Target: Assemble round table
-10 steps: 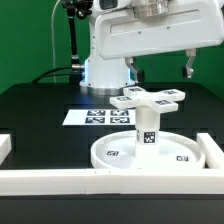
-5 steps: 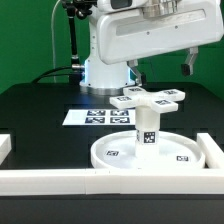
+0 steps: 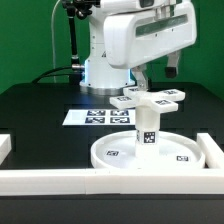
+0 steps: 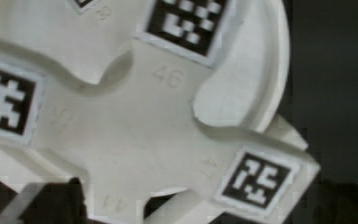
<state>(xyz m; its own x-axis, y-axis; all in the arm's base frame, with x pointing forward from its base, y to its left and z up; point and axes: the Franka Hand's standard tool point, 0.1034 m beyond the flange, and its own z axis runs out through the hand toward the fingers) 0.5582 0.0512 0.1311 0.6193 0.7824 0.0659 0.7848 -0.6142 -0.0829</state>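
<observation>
We see the exterior view lit brightly and evenly from overhead. The black worktop (image 3: 40,110) reads matte and dark, while the disc (image 3: 180,158) and the rail (image 3: 60,180) along the worktop's near edge come close to washing out. A faint soft shadow rings the leg (image 3: 147,125). In the wrist view the cross-shaped foot (image 4: 158,110) is soft and unfocused, and its tags (image 4: 190,25) have fuzzy edges.

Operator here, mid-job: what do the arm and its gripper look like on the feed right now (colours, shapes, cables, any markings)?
The arm is glossy white, built of bulky rounded housings, with a greyish panel on the upper one. The gripper has two slim silver-grey fingers with black tips under a white body. A thin black cable or rod runs up behind the arm. No markings are legible on it.
</observation>
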